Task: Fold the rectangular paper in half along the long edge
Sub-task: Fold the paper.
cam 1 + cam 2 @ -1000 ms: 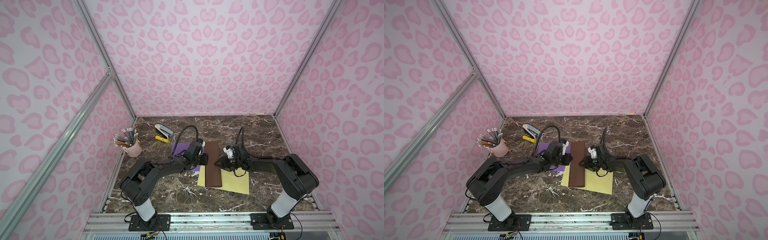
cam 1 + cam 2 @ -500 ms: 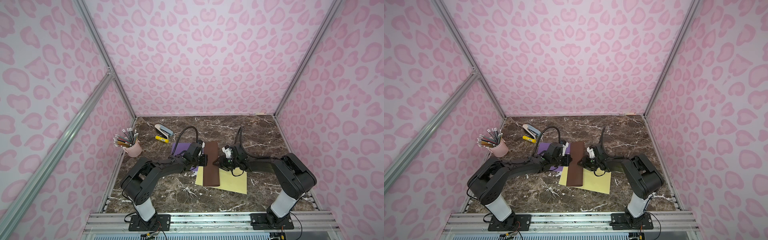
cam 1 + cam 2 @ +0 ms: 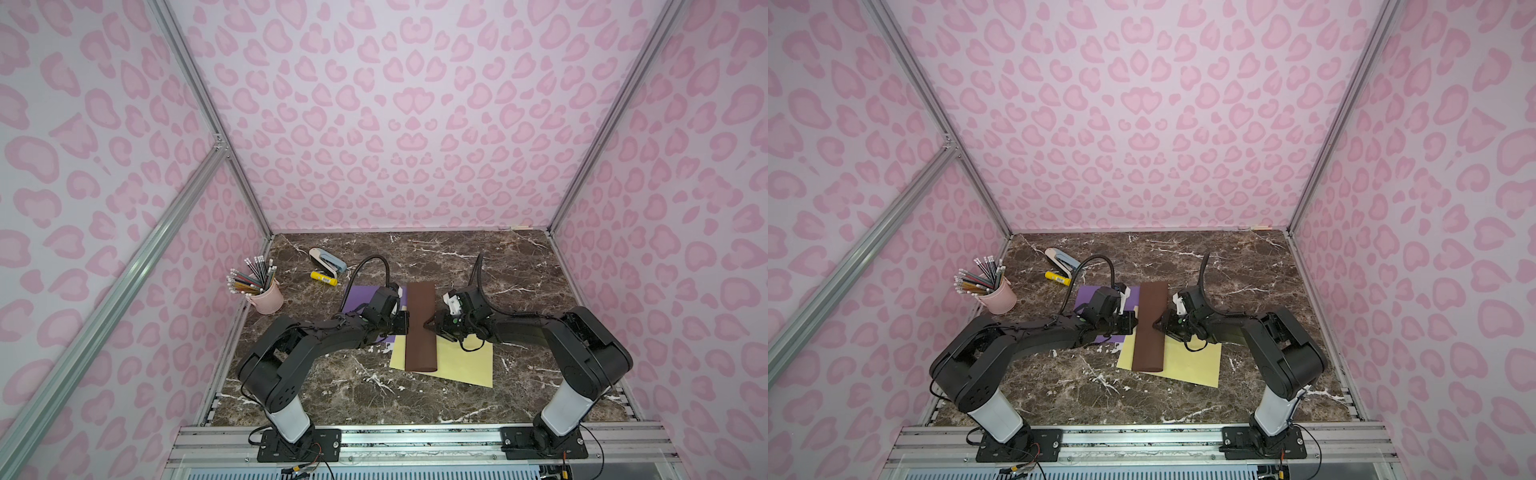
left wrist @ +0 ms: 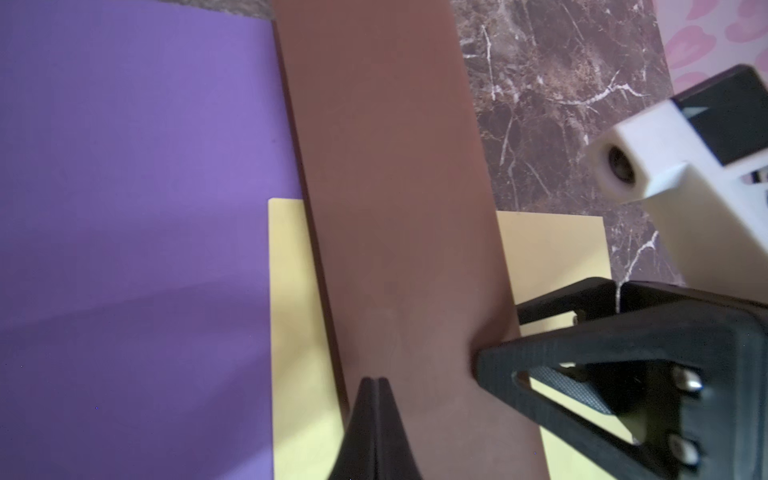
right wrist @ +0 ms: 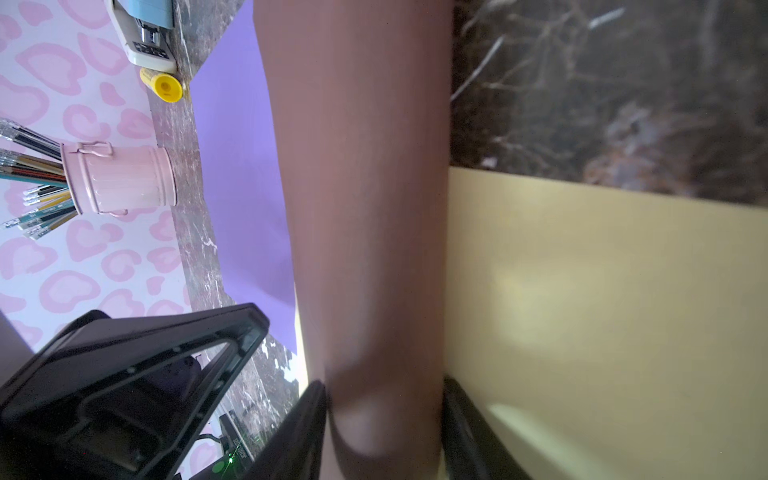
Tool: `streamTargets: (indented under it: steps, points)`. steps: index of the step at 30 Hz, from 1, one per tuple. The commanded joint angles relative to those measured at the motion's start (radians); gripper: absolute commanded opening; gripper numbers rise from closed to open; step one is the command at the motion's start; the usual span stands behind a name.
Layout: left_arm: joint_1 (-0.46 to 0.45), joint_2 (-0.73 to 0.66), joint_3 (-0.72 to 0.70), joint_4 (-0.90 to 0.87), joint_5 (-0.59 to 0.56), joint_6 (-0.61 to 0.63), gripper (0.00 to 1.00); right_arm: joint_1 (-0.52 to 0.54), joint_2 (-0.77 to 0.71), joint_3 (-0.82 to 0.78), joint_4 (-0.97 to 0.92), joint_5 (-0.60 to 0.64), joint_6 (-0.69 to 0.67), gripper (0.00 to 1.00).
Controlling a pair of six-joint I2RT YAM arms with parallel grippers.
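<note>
Folding stage: brown paper [image 3: 420, 328] already doubled into a long narrow strip; by my reading the crease is yet to be pressed flat.
Brown paper, position: lies mid-table [image 3: 519, 266], long axis running away from the robot. Near half rests on a yellow sheet [image 3: 461, 361]; far half has a purple sheet [image 3: 361, 297] just beside its left edge.
Fold: right long side looks rounded and puffed, not sharp, clearest at the near end in both top views.
Left gripper [image 4: 374, 382]: fingertips pressed together, tip set down on the strip near its left long edge. Looks like pinning, not holding.
Right gripper [image 5: 384, 399]: fingers [image 5: 309, 415] about half apart, one on each side of the rounded fold, both touching it.
Handling, judged: light, thin, springy; the loop probably reopens if released. Slides easily on the smooth yellow sheet.
Where to hold, judged: pin the free edges on the left, squeeze along the rounded right side, working mid-length outward.
Risk, judged: layers skewing, giving a crooked crease.
</note>
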Motion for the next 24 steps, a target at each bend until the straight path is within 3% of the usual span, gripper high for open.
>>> streamTargets:
  steps: [1, 24]
  points:
    - [0.0, -0.008, -0.002, 0.025, 0.0, -0.002, 0.04, 0.003, 0.008, 0.005, -0.078, 0.08, 0.016, 0.48]
    - [-0.001, 0.088, 0.067, 0.076, 0.05, 0.008, 0.04, 0.025, 0.062, 0.042, -0.104, 0.09, 0.017, 0.47]
